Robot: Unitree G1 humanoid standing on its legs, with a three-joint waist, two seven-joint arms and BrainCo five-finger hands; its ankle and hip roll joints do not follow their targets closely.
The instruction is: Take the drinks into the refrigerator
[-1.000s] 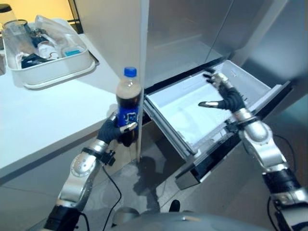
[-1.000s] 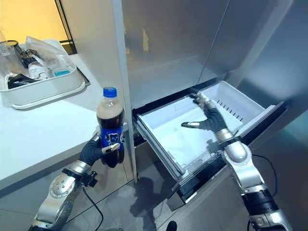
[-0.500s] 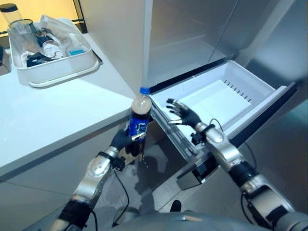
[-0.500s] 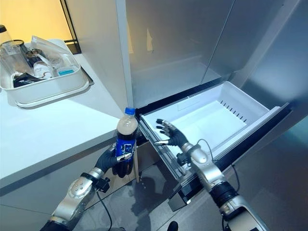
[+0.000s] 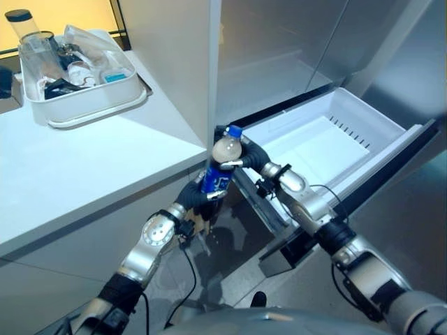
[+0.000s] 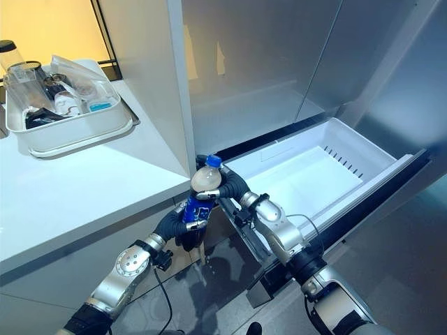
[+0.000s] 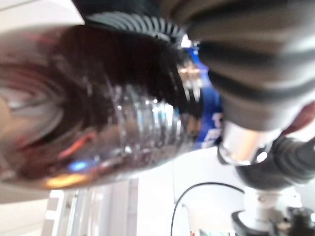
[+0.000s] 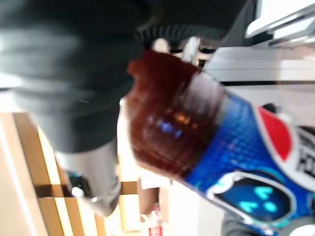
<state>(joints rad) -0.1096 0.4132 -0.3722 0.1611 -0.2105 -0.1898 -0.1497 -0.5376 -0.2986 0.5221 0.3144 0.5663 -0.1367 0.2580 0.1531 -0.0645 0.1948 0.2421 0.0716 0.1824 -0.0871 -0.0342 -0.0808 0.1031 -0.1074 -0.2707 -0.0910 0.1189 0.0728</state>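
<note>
A cola bottle (image 5: 221, 166) with a blue cap and blue label is held tilted in front of the fridge, just left of the open white drawer (image 5: 391, 148). My left hand (image 5: 190, 200) is shut on its lower part from below. Reaching in from the drawer side, my right hand (image 5: 249, 154) is open at its upper part below the cap. The dark drink fills the left wrist view as the bottle (image 7: 123, 128), and the right wrist view has the bottle (image 8: 197, 142) with its label, both very close. The drawer's inside is bare.
A white counter (image 5: 84, 167) runs along the left, with a white tray (image 5: 98, 105) of several small items at its back. The fridge's grey upright panel (image 5: 178, 63) stands between counter and drawer. The drawer's dark front (image 5: 419, 157) juts out to the right.
My right hand left the drawer edge, moved left and reached the bottle's top, still open. The left hand carried the bottle right toward the drawer and tilted it.
</note>
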